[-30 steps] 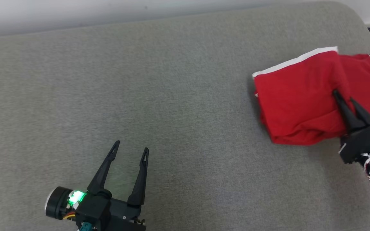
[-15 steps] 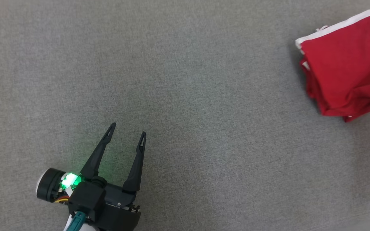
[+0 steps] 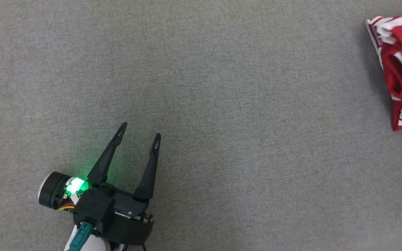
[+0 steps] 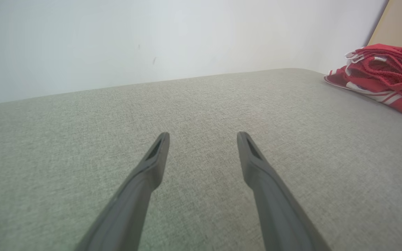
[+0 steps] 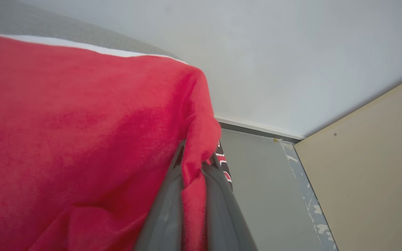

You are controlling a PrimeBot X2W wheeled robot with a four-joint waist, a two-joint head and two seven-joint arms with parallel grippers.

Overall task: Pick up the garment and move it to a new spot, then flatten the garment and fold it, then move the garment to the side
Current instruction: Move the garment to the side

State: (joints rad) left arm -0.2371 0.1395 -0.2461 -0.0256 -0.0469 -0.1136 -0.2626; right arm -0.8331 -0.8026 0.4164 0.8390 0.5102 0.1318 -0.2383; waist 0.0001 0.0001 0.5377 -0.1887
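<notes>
The garment (image 3: 401, 73) is a red cloth with white trim, bunched in folds at the right edge of the head view and at the far right (image 4: 382, 75) in the left wrist view. In the right wrist view my right gripper (image 5: 194, 167) is shut on a fold of the red garment (image 5: 65, 139), which drapes over the left finger. My left gripper (image 3: 140, 130) stands open at the lower left over the bare grey surface, far from the garment, with nothing between its fingers (image 4: 155, 157).
The grey fabric surface (image 3: 222, 104) spreads wide between my left gripper and the garment. A pale wall (image 4: 152, 42) runs behind it. Past the surface's end lie a grey floor (image 5: 263, 195) and a beige panel (image 5: 372, 167).
The head camera has tilted down, so the far edge has left the picture. The garment has shifted right and bunched up with the right gripper, which has left the head view. The left gripper stays open.
</notes>
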